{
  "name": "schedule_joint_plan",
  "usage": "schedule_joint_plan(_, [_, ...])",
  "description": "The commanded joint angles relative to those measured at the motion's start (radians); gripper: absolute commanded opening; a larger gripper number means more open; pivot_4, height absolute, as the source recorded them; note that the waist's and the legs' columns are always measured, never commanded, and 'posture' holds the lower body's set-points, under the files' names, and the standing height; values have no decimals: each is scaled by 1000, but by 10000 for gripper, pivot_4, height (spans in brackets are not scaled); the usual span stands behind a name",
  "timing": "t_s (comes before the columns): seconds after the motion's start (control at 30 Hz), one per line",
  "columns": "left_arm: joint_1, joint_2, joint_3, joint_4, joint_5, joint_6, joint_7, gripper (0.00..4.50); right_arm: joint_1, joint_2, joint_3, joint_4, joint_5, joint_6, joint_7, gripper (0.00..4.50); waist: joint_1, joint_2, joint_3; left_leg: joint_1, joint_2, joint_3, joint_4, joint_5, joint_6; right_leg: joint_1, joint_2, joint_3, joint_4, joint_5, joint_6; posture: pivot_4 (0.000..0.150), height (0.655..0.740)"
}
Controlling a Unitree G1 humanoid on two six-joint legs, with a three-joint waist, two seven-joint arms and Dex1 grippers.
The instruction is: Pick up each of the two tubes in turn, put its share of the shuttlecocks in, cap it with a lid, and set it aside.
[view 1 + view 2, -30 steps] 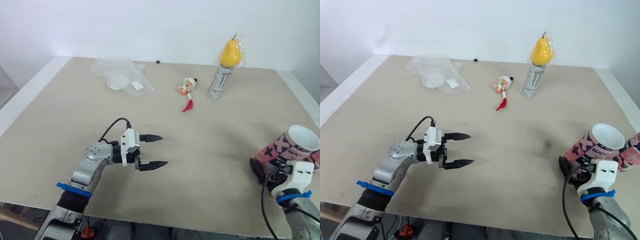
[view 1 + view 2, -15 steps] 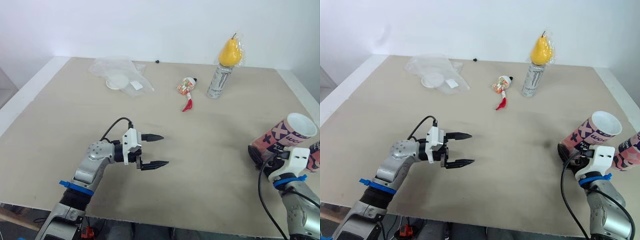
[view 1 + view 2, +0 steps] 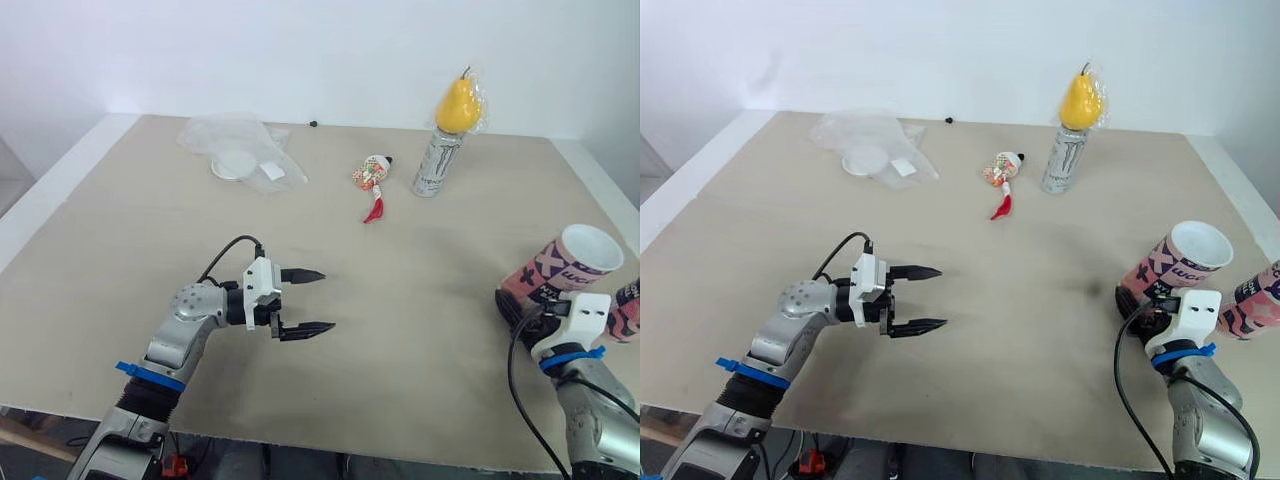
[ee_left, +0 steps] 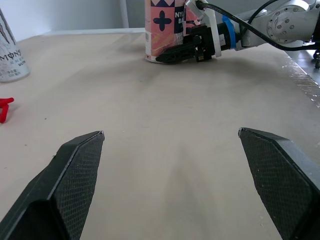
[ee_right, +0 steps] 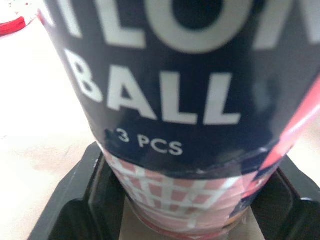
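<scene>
A pink and navy patterned tube [image 3: 556,272] stands upright at the table's right side, its white open mouth [image 3: 590,247] pointing up. My right gripper [image 3: 514,306] is shut on its lower end, one black finger [image 5: 80,200] on each side of the base. A second patterned tube [image 3: 1252,304] pokes in at the right edge behind that wrist. My left gripper [image 3: 327,299] hovers open and empty over the table's front left, far from the tube. A white round lid [image 3: 235,164] lies in a clear plastic bag [image 3: 240,140] at the back left.
A silver drink can [image 3: 438,161] with a bagged yellow pear [image 3: 459,105] on top stands at the back. Beside it lies a small ornament with a red tassel [image 3: 376,212]. Bare tabletop [image 3: 420,290] spreads between my grippers.
My right gripper has slid the tube back and a little left, away from the front edge. The left arm has barely moved.
</scene>
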Motion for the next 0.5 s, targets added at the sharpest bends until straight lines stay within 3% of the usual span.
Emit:
schedule_joint_plan(0.03, [5, 6, 2, -41, -4, 4, 4, 45000, -7, 3, 5, 3, -7, -4, -10, 28016, 0, 0, 0, 0, 0, 0, 0, 0, 0, 0, 0, 0, 0, 0, 0, 1500, 7400])
schedule_joint_plan(0.3, [10, 10, 4, -43, -3, 9, 8, 45000, -6, 3, 6, 3, -1, 6, -9, 28016, 0, 0, 0, 0, 0, 0, 0, 1, 0, 0, 0, 0, 0, 1, 0, 1500, 7400])
schedule_joint_plan(0.37, [11, 10, 3, -45, -3, 10, 8, 45000, -2, 4, 1, -4, 13, 20, -5, 37873, 0, 0, 0, 0, 0, 0, 0, 1, 0, 0, 0, 0, 0, 1, 0, 1500, 7400])
schedule_joint_plan(0.43, [9, 9, 2, -43, -3, 11, 9, 45000, 2, 0, 1, -9, 15, 26, -2, 42890, 0, 0, 0, 0, 0, 0, 0, 1, 0, 0, 0, 0, 0, 1, 0, 1500, 7400])
schedule_joint_plan(0.5, [7, 8, 2, -39, -2, 9, 9, 45000, 10, -3, 0, -12, 14, 25, 0, 42890, 0, 0, 0, 0, 0, 0, 0, 1, 0, 0, 0, 0, 0, 1, 0, 1500, 7400])
